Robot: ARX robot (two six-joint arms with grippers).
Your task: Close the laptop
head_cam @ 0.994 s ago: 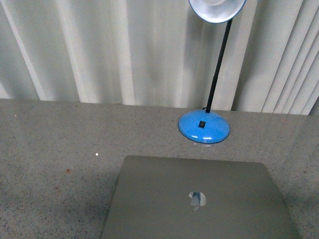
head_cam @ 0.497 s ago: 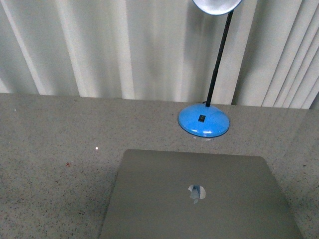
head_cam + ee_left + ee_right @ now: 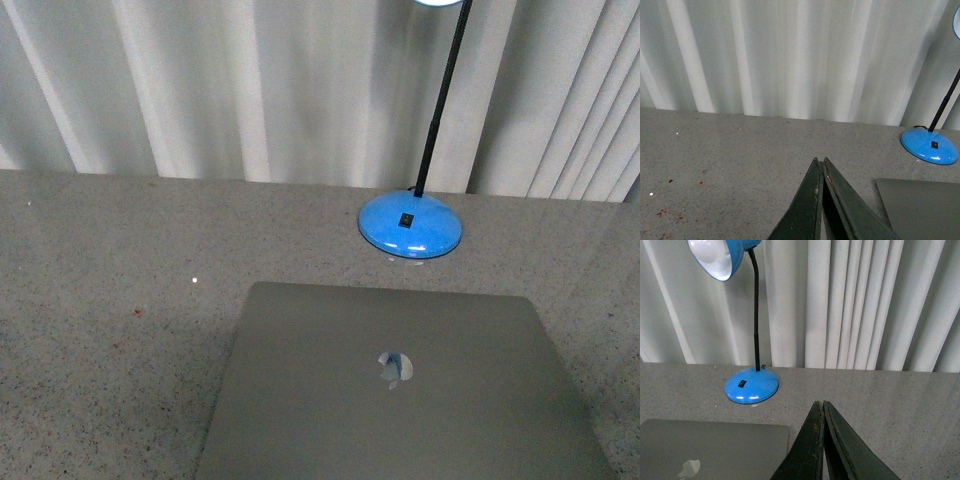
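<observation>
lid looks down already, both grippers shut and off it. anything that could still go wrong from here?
Two risks, both modest:
1. The laptop runs out of the front view's lower edge, so its front seam is unseen; the lid may not be fully seated.
2. The blue lamp stands close behind the laptop's back edge. The left gripper or right gripper could clip it if either arm swings that way.

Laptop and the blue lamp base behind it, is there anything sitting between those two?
Nothing. In the front view only a bare strip of speckled grey table separates the laptop from the lamp base.
</observation>
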